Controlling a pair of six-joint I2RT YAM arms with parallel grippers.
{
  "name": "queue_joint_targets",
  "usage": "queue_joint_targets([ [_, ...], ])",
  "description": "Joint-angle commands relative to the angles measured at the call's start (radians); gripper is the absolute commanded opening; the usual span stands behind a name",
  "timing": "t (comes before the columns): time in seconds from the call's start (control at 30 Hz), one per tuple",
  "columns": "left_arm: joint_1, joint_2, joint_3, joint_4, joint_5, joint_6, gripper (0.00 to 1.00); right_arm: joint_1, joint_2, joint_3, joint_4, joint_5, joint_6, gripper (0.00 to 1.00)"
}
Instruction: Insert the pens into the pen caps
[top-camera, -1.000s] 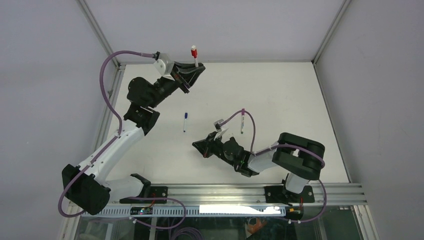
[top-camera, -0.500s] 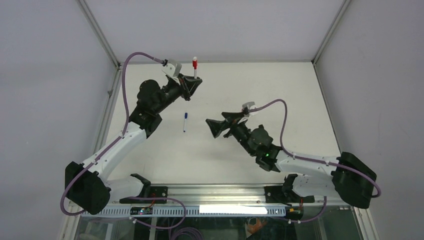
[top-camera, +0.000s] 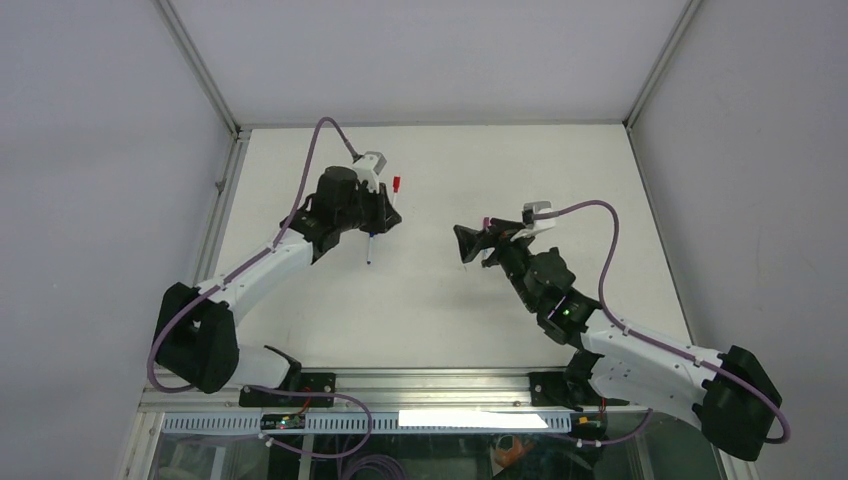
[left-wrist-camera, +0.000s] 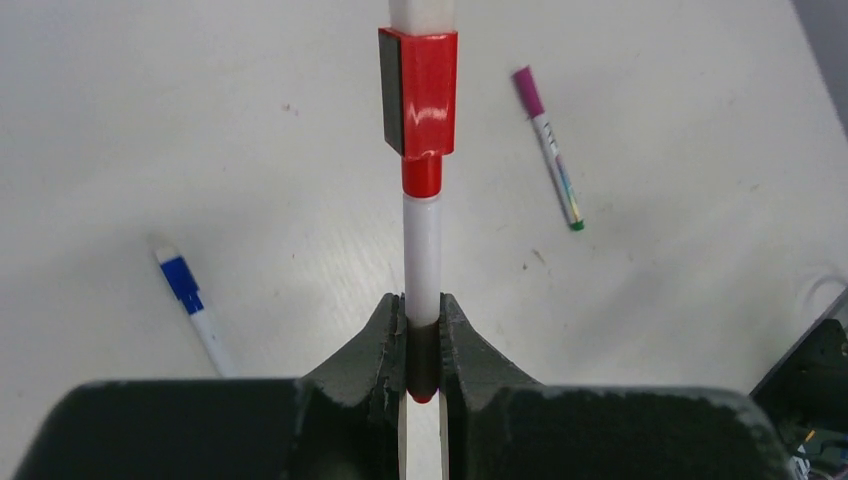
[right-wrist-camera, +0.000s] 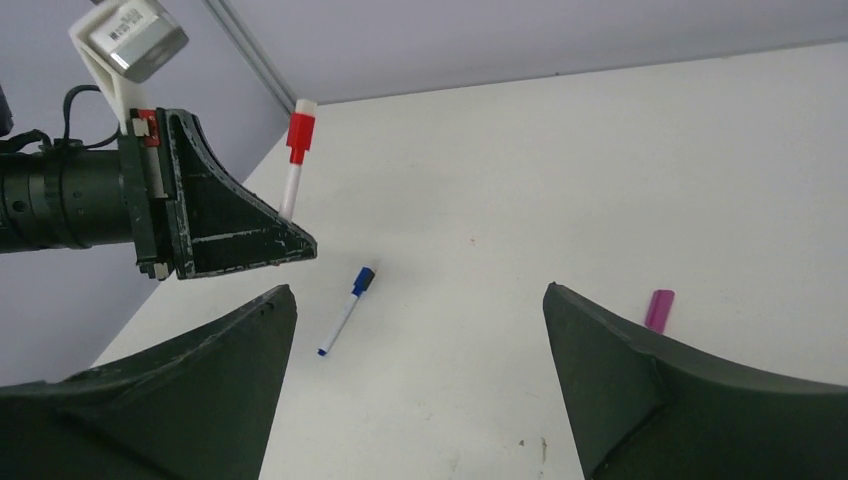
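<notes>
- blue pen (left-wrist-camera: 203, 322): lies flat on the table (left-wrist-camera: 700, 300), left of the held pen. Blue cap (left-wrist-camera: 181, 277) looks on already. Leave it.
- left gripper (left-wrist-camera: 422, 312): jaws pinched narrow on the tail end of the red pen (left-wrist-camera: 422, 250), which stands crosswise to the fingers, clear of the table.
- red cap (left-wrist-camera: 425, 95): sits on the far end of that pen. A thin red collar shows below it, so I can't tell if it's fully home.
- Step in hand, my read: finish seating the red one, then put it down. The grip is far from the cap, so the lever is long. Any push should run along the pen axis, or the pen will pivot in the jaws.
- right gripper (right-wrist-camera: 417, 300): jaws spread wide, empty, facing the red pen but well apart from it. To press, close on the cap only, not the barrel.
- magenta pen (left-wrist-camera: 553, 165): flat on the table to the right, magenta cap end visible. Lay the red pen on bare table away from it.
</notes>
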Motion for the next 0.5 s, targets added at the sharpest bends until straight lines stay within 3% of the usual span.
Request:
queue_joint_targets([
  [0.0,0.005,0.099,0.057,-0.206,0.015,-0.044,0.00,-0.015,-0.001,-0.013,-0.039,0.039,-0.017,0.96],
  [0.1,-0.001,0.188,0.095,-0.296,0.057,-0.041,0.00,-0.024,0.013,-0.007,-0.055,0.032,-0.009,0.96],
  [0.2,-0.039,0.178,0.079,-0.284,0.055,-0.027,0.00,-0.049,0.038,-0.003,-0.061,-0.017,0.009,0.95],
  [0.3,-0.090,0.099,0.027,-0.205,0.069,0.017,0.00,-0.107,0.073,-0.015,0.018,-0.216,0.076,0.94],
  [0.47,-0.119,-0.036,-0.068,-0.018,0.236,0.045,0.00,-0.132,0.159,-0.003,0.216,-0.457,0.104,0.93],
])
